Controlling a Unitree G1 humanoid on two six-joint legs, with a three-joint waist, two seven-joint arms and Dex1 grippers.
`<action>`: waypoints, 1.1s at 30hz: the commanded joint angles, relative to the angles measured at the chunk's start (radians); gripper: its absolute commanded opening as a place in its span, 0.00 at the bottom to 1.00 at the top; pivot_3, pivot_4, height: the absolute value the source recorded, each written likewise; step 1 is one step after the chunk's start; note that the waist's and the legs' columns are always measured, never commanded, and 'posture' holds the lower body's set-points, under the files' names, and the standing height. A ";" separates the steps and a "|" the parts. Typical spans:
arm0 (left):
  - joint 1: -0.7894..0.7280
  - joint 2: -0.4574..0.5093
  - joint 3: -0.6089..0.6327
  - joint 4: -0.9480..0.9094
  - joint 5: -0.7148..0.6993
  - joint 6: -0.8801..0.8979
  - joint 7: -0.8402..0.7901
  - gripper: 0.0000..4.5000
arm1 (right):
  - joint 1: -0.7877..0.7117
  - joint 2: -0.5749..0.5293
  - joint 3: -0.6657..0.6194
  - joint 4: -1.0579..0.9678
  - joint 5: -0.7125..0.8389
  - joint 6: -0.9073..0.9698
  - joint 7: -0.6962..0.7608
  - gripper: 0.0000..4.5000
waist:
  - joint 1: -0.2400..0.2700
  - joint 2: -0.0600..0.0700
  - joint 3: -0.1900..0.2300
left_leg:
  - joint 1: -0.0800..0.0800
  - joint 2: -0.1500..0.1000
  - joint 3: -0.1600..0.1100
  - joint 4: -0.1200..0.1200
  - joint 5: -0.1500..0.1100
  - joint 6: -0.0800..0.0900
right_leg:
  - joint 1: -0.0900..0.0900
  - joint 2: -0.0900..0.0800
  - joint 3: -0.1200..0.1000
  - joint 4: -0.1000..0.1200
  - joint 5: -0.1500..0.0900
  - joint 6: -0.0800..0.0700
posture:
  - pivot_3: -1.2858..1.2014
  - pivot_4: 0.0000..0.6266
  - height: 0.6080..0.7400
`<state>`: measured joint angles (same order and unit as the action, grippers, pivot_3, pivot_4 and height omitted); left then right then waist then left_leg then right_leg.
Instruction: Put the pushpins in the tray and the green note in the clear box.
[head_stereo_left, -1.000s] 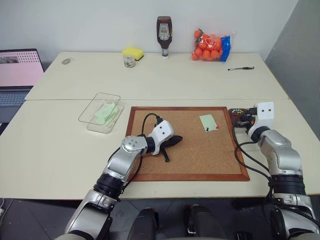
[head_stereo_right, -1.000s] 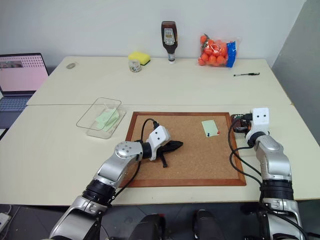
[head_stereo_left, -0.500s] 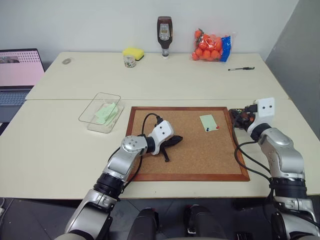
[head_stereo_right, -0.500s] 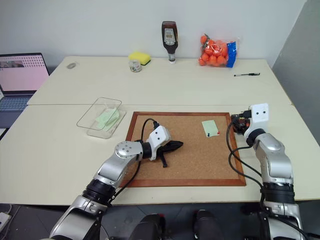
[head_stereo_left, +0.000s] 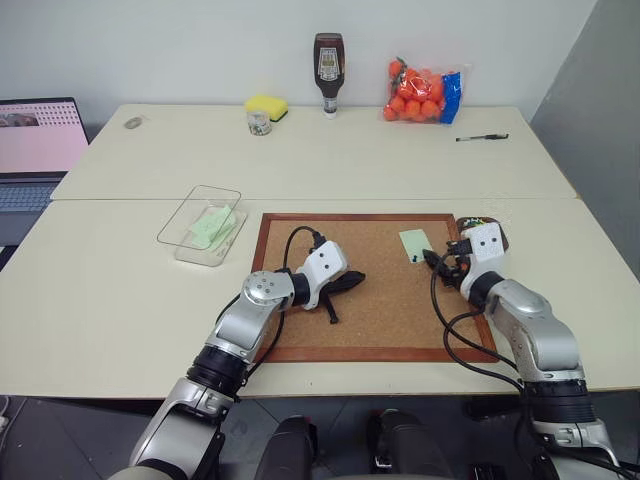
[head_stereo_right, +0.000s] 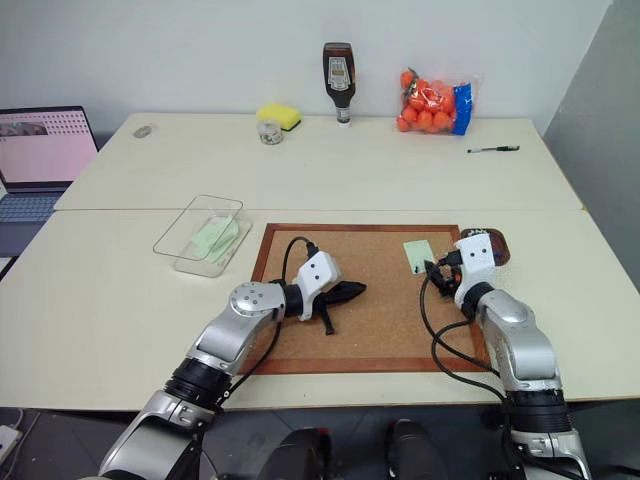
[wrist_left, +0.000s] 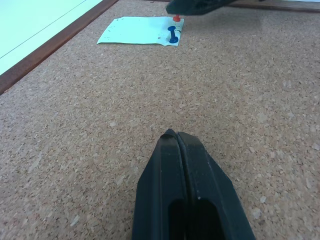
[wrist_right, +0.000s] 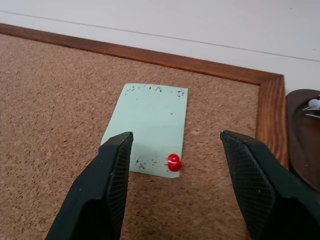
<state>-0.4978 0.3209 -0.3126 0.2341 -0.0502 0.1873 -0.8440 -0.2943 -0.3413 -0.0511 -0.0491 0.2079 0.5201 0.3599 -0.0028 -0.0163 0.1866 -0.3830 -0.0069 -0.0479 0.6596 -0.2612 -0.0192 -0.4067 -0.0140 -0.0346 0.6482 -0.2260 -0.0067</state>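
Right gripper (wrist_right: 172, 145): you see it spread wide over the corkboard (head_stereo_left: 375, 330), empty, fingers straddling the green note (wrist_right: 150, 127).
Green note: pinned near the corkboard's far right corner; red pushpin (wrist_right: 173, 162) and blue pushpin (wrist_left: 172, 35) at its near edge.
Left gripper (wrist_left: 177, 137): clenched on nothing, mid-corkboard.
Tray (head_stereo_right: 497, 245): just off the corkboard's right edge.
Clear box (head_stereo_left: 201, 224): off its far left corner, holding green paper.
Bench's far edge: your sauce bottle (head_stereo_left: 328, 73), sponge (head_stereo_left: 266, 105), pen (head_stereo_left: 482, 137).

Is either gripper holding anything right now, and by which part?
Nothing held. Left gripper is shut empty on the corkboard; right gripper is open over the red pushpin.
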 joint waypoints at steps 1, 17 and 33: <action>0.017 0.011 -0.024 0.031 0.028 0.019 -0.013 0.00 | -0.021 -0.003 -0.001 0.003 -0.019 -0.027 -0.009 0.66 | 0.000 0.000 0.000 | 0.000 0.000 0.000 0.000 0.000 0.000 | 0.000 0.000 0.000 0.000 0.000 0.000 | 0.52 0.24 1.00; 0.016 0.013 -0.025 0.034 0.030 0.015 -0.015 0.00 | 0.000 0.022 -0.006 -0.023 -0.012 -0.082 0.003 0.01 | 0.000 0.000 0.000 | 0.000 0.000 0.000 0.000 0.000 0.000 | 0.000 0.000 0.000 0.000 0.000 0.000 | 0.52 0.24 1.00; 0.024 0.022 -0.029 0.032 0.040 0.012 -0.017 0.00 | 0.009 0.078 -0.065 -0.097 0.016 -0.159 -0.046 0.01 | -0.002 0.000 0.000 | 0.000 0.001 -0.001 -0.001 0.000 0.000 | 0.000 0.001 0.000 0.000 0.000 0.000 | 0.52 0.24 1.00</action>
<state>-0.5016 0.3284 -0.3139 0.2356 -0.0465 0.1841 -0.8562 -0.2618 -0.2548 -0.0799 -0.1135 0.2179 0.3940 0.3296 -0.0049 -0.0163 0.1866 -0.3829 -0.0065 -0.0490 0.6589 -0.2612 -0.0192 -0.4068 -0.0135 -0.0346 0.6478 -0.2261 -0.0067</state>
